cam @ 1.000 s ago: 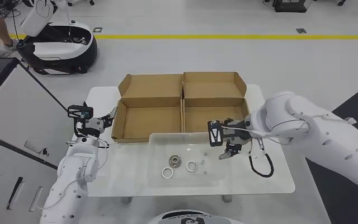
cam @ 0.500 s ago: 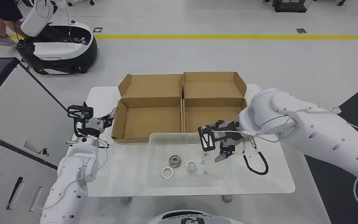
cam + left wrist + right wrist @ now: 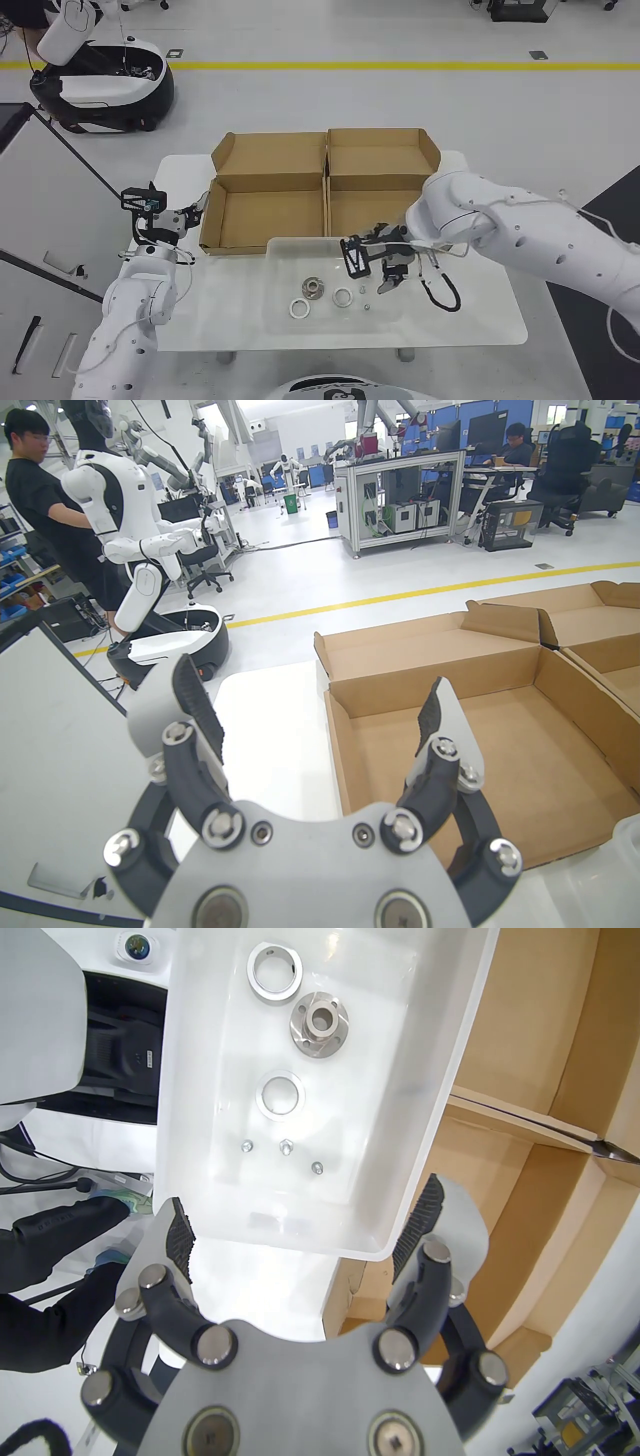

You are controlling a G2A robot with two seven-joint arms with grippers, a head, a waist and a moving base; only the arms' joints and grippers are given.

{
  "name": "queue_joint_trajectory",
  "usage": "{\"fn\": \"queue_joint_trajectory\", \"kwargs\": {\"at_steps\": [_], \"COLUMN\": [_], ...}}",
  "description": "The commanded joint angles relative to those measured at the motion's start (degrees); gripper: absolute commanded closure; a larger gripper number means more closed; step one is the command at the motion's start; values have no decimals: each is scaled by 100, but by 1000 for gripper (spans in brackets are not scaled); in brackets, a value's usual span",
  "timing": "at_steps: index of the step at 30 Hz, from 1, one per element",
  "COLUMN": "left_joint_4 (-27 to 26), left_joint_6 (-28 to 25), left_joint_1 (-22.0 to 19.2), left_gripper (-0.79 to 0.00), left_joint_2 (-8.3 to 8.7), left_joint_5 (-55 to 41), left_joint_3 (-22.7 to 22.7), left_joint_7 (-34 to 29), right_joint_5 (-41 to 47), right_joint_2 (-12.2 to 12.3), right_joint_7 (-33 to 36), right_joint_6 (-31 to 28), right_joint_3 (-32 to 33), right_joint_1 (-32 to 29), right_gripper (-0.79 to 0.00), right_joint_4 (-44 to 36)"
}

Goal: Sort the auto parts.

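Since a second ago the right gripper has swung left, further in over the right end of the clear tray, with its jaws wide apart and empty. The left gripper has stayed beside the left cardboard box, likewise spread and empty. In the tray lie a flanged hub, two rings and three small bolts, which are barely discernible from above
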Motion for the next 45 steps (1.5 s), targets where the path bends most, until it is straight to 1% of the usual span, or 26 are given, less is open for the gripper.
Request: {"fn": "queue_joint_trajectory", "kwargs": {"at_steps": [1, 6, 13, 35, 41, 45], "left_joint_4": [0, 0, 0, 0, 0, 0], "left_joint_6": [0, 0, 0, 0, 0, 0], "left_joint_1": [0, 0, 0, 0, 0, 0], "left_gripper": [-785, -785, -785, -785, -785, -785], "left_joint_2": [0, 0, 0, 0, 0, 0], "left_joint_5": [0, 0, 0, 0, 0, 0], "left_joint_3": [0, 0, 0, 0, 0, 0], "left_joint_7": [0, 0, 0, 0, 0, 0], "right_joint_5": [35, 73, 32, -314, -387, -387], "right_joint_2": [-64, -205, -336, -540, -577, -577], "right_joint_7": [43, 143, 194, 242, 228, 228], "right_joint_6": [43, 144, 195, 326, 487, 487], "right_joint_3": [-37, -128, -222, -285, -259, -259], "right_joint_1": [10, 22, -47, -496, -597, -597], "right_gripper": [-785, -785, -785, -785, -785, -785], "right_joint_4": [83, 218, 328, 444, 495, 495]}}
